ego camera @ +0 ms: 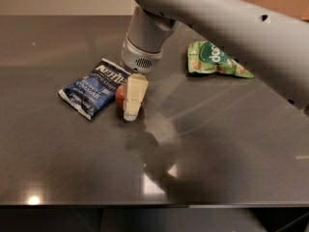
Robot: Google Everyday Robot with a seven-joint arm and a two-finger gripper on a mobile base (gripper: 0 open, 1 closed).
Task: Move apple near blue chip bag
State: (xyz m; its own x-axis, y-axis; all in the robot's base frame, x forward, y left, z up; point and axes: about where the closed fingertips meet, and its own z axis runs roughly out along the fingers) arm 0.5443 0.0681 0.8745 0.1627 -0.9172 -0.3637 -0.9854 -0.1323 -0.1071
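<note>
The apple (119, 95), small and red, sits low at the table surface, mostly hidden behind the cream finger (134, 94) of my gripper (127, 108). The gripper reaches down from the grey arm and is open by the apple, with its fingertip above the table. The blue chip bag (93, 87) lies flat just left of the apple, its right edge almost touching it. The gripper's far finger is hidden.
A green snack bag (215, 59) lies at the back right of the dark table (217, 144). The thick grey arm (227, 23) crosses the upper right of the view. The table's front edge runs along the bottom.
</note>
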